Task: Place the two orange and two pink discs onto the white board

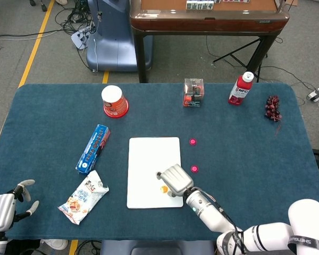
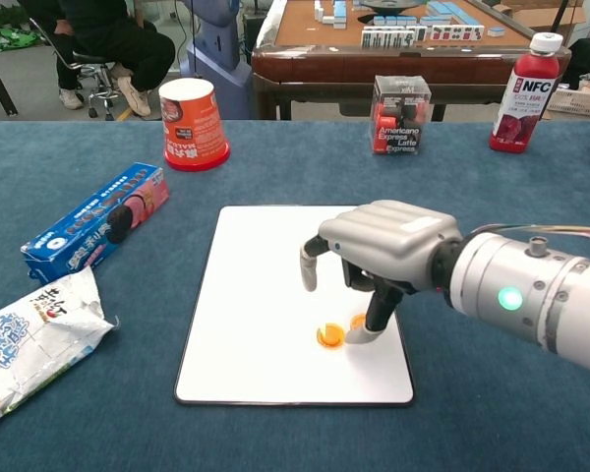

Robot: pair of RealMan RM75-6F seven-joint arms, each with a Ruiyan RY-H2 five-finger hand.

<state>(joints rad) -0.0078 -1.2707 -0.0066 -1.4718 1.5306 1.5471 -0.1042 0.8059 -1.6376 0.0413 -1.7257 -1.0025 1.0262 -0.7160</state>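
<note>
Currently the right hand (image 2: 379, 256) hovers over the white board (image 2: 256, 305), fingers spread, grasping nothing; both orange discs (image 2: 329, 335) lie at its 6 o'clock.

A red cup (image 1: 115, 101), blue cookie box (image 1: 93, 148) and snack bag (image 1: 83, 197) lie left.

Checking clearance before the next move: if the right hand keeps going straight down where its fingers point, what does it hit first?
Likely the flat white board. The right hand hangs above it, fingers pointing down, one fingertip beside the two small round orange discs. It may clip a disc first; depth is unclear.
</note>
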